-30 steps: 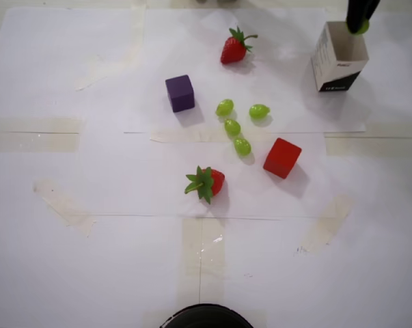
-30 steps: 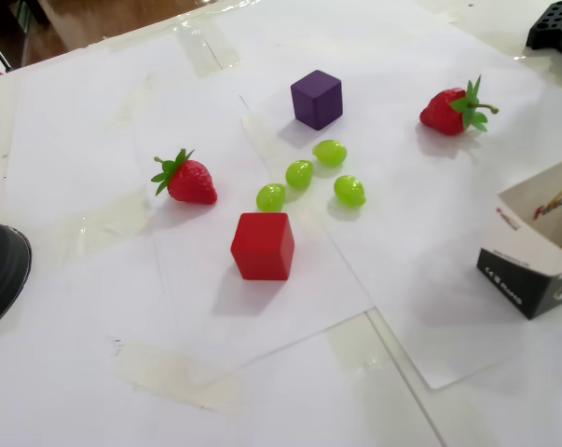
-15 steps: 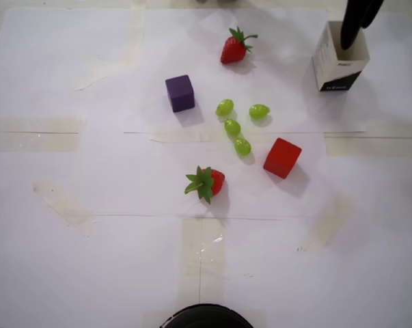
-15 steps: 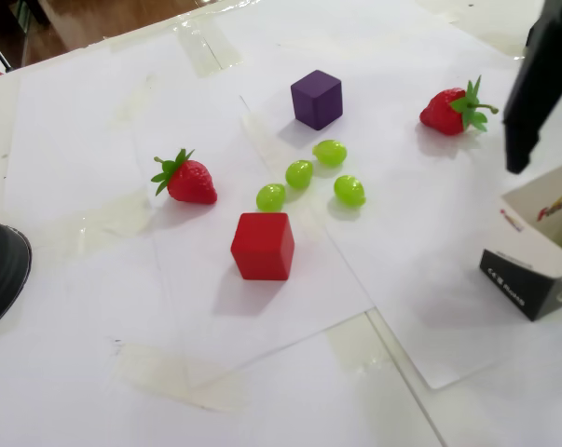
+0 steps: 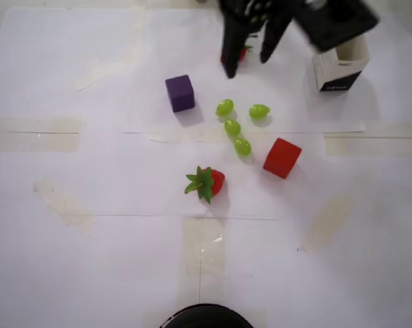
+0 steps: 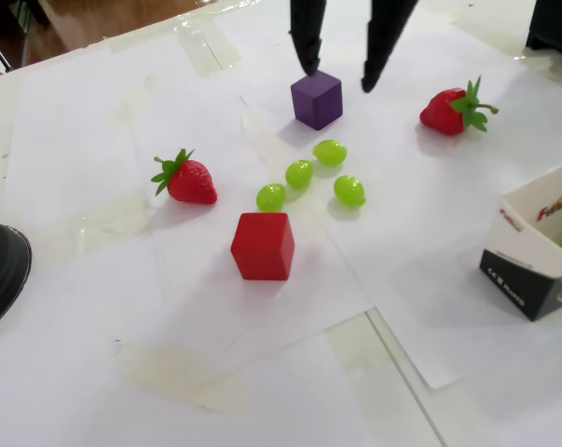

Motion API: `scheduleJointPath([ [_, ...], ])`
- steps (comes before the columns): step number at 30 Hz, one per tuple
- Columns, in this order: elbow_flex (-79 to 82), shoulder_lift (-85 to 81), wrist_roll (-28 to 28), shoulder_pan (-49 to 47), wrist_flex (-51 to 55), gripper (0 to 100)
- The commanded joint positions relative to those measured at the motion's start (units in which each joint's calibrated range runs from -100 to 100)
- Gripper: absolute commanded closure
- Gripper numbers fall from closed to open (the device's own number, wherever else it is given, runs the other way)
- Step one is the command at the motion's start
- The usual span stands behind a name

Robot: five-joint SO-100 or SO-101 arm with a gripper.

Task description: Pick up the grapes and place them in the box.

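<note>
Several light-green grapes (image 5: 232, 127) (image 6: 299, 174) lie in a loose cluster on the white paper, between the purple cube and the red cube. The white box (image 5: 339, 68) (image 6: 541, 237) with a black lower corner stands at the right, and a green sliver shows inside its mouth in the fixed view. My black gripper (image 5: 247, 66) (image 6: 338, 79) hangs open and empty above the paper. It is just beyond the grape cluster, next to the purple cube, and touches no grape.
A purple cube (image 5: 180, 93) (image 6: 317, 99) and a red cube (image 5: 282, 158) (image 6: 262, 246) flank the grapes. One strawberry (image 5: 206, 183) (image 6: 189, 180) lies near them. Another strawberry (image 6: 453, 110) is partly covered by the gripper in the overhead view. A black round object (image 5: 206, 318) sits at the table edge.
The gripper held a grape over the box a second ago and no longer holds it. It has swung from the box toward the grape cluster and now stands wide open.
</note>
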Motion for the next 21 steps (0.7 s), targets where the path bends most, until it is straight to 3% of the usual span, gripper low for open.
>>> scheduleJointPath([
  [1,8.57,-1.40,-1.07,4.22,-11.04,81],
  [6,12.30,0.83,-2.49,4.22,-17.01,81],
  [21,14.48,5.13,-6.06,1.35,-20.03,83],
])
